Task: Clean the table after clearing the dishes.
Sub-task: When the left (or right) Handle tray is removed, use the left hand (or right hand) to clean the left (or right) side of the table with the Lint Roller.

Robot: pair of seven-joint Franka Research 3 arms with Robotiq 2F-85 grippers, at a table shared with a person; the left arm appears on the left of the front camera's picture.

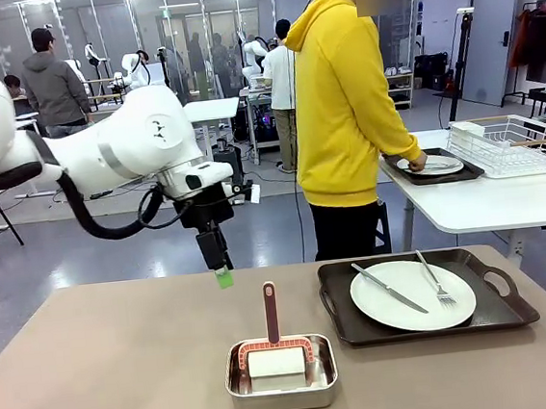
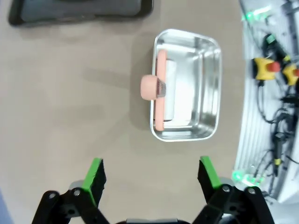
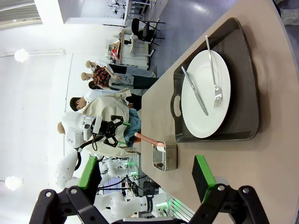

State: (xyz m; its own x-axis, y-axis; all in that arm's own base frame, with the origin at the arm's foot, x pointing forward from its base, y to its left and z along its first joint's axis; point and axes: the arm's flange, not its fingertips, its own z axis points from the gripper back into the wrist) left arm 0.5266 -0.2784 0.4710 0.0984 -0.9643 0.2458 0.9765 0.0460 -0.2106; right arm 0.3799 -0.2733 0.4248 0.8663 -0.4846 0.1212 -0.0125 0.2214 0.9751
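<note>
The brown table [image 1: 106, 375] bears a dark tray [image 1: 501, 315] at the right, with a white plate [image 1: 413, 297], a knife [image 1: 387, 287] and a fork [image 1: 435, 281] on it. My left gripper [image 1: 224, 275] hangs above the table's middle, behind a steel pan [image 1: 281, 382]. In the left wrist view the left gripper [image 2: 150, 175] is open and empty over bare table [image 2: 70, 93], the pan [image 2: 201, 88] ahead of it. My right gripper [image 3: 145, 175] is open and empty, looking along the table at the plate [image 3: 205, 93] and its tray [image 3: 243, 70].
The pan holds a white pad with a pink upright handle [image 1: 271, 311]. A person in a yellow hoodie [image 1: 340, 101] stands at the far side with a hand on a second tray with a plate [image 1: 434, 165] on a white side table. A white wire rack [image 1: 514, 143] stands beside it.
</note>
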